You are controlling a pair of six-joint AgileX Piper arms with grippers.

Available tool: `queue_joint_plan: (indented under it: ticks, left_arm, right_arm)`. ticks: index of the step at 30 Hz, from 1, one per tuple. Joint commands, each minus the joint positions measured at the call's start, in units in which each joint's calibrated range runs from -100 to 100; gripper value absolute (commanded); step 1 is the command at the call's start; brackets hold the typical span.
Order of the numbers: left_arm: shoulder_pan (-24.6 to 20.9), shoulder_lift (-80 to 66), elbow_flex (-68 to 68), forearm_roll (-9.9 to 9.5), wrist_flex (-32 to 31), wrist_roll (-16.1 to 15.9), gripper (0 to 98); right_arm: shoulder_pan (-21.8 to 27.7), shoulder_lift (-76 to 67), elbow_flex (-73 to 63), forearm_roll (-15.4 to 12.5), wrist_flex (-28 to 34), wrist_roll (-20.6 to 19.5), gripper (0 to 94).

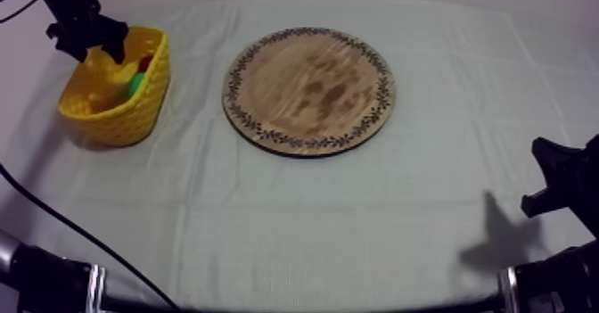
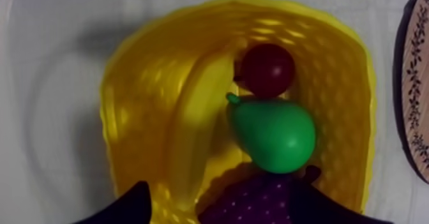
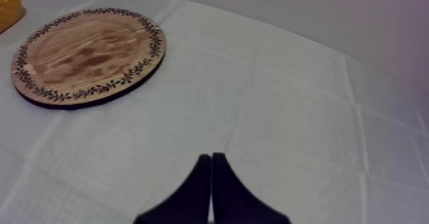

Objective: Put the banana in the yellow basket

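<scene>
Shows left hand [image 1: 100,53] spread over yellow basket [image 1: 147,111] near table's [image 1: 356,236] left edge, banana [image 2: 198,124] inside. Finds right hand [image 3: 211,157] pressed together near right edge, open cloth around wooden board [image 1: 308,89].

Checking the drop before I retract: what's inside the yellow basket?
The yellow basket holds the banana, a pear, a small red fruit and grapes. Anything beneath them is covered.

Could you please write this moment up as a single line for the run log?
left gripper open over basket | banana in basket beside pear | right gripper shut, over cloth | board bare
</scene>
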Motion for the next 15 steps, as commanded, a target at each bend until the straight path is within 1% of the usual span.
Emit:
queue_joint_plan:
  ticks: [1,5,7,9,11,15]
  left_arm:
    - [-0.04,-0.1,0.08,-0.04,0.21,-0.18,84.8]
    - [-0.23,-0.68,0.24,-0.12,0.55,-0.59,83.4]
    - [-0.36,-1.19,-0.01,-0.14,0.34,-0.46,79.3]
    - [-0.51,-1.91,-0.44,-0.04,-0.11,-0.37,72.6]
    - [-0.71,-2.95,-0.67,0.14,-0.99,-0.53,63.9]
    - [-1.13,-6.14,-0.69,0.57,-4.4,-0.69,46.8]
  right_arm:
    - [0.0,0.0,-0.03,0.0,0.04,-0.01,0.3]
    - [0.0,0.0,-0.03,0.0,0.04,-0.01,0.3]
    - [0.0,0.0,-0.03,0.0,0.04,-0.01,0.3]
    - [0.0,0.0,-0.03,0.0,0.04,-0.01,0.3]
    - [0.0,0.0,-0.03,0.0,0.04,-0.01,0.3]
    - [0.0,0.0,-0.03,0.0,0.04,-0.01,0.3]
